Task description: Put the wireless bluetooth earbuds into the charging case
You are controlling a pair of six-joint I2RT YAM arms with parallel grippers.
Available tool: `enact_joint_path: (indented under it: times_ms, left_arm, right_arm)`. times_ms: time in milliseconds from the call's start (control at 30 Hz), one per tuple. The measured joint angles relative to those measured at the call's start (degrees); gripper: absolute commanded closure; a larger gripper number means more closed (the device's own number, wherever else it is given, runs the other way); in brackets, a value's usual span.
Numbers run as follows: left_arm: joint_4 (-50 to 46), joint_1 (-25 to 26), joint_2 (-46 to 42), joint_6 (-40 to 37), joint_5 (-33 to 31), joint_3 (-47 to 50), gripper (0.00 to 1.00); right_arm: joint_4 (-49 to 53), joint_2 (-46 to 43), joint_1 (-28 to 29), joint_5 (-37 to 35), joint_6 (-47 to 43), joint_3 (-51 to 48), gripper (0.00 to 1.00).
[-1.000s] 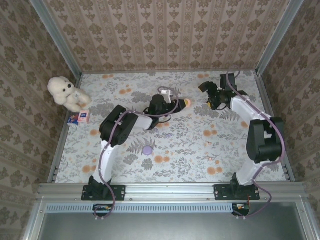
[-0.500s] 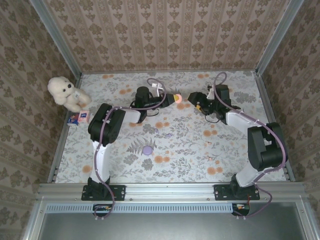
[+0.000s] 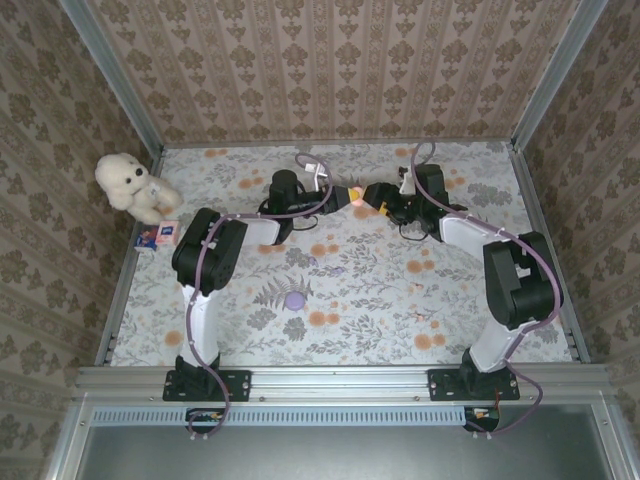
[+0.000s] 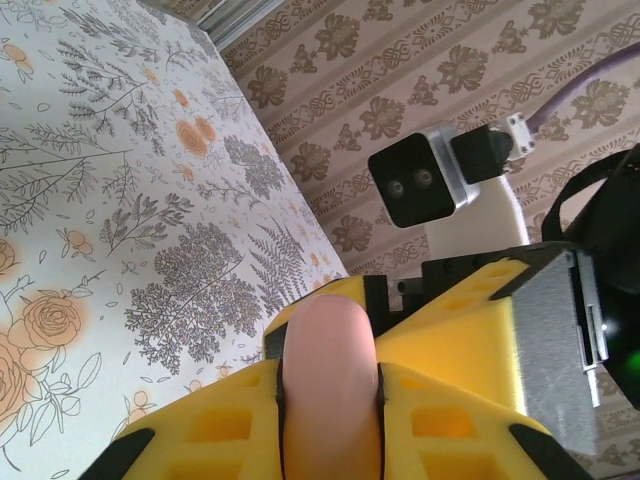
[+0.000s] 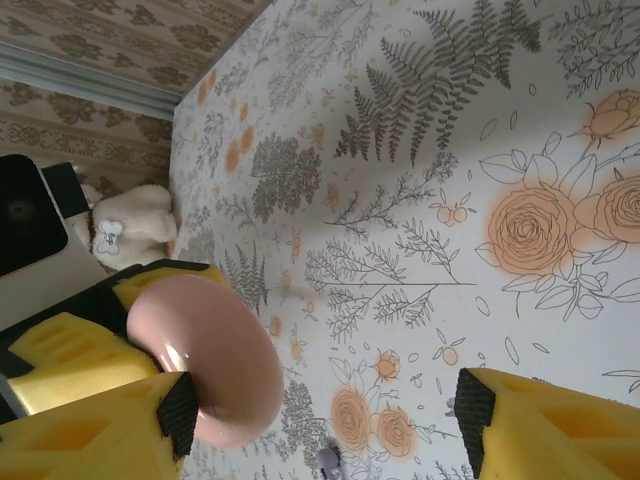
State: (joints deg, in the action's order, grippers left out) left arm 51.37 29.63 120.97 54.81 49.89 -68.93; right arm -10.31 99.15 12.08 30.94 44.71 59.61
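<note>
- Clamped edge-on between the yellow left fingers [image 4: 440,400]: a pink charging case [image 4: 328,370], held up off the cloth at the far middle of the tabletop [image 3: 450,300].
- Sits inside the wide gap of the right fingers [image 5: 545,425], just beside the black pad of one and well apart from the other; those fingers spread, gripping nothing.
- Looks round and smooth like a thick coin, pale pink with a glossy rim, lid closed.
- Lying on the cloth nearer than the fingers: a tiny lilac earbud [image 5: 328,459]; nearer still and slightly left, a round purple case [image 3: 294,299].
- Covered in a pale floral cloth with grey ferns and orange roses.
- At the far left corner, a cream teddy bear [image 3: 130,185] with a small red-and-blue box [image 3: 157,236] just beside it.
- Enclosed on three sides by brown damask wallpaper [image 3: 330,70] with metal corner rails.
</note>
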Motion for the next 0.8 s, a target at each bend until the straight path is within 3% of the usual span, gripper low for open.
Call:
enact_joint_path:
  times_ms: [567, 800]
  left_arm:
    - [-1.7, 1.0, -3.6, 0.0, 1.1, 0.7, 1.00]
    - [-1.7, 1.0, -3.6, 0.0, 1.2, 0.7, 1.00]
  right_arm:
    - [1.9, 3.1, -2.6, -0.8, 0.2, 0.2, 0.35]
    - [2.5, -2.1, -2.8, -0.1, 0.2, -3.0, 0.34]
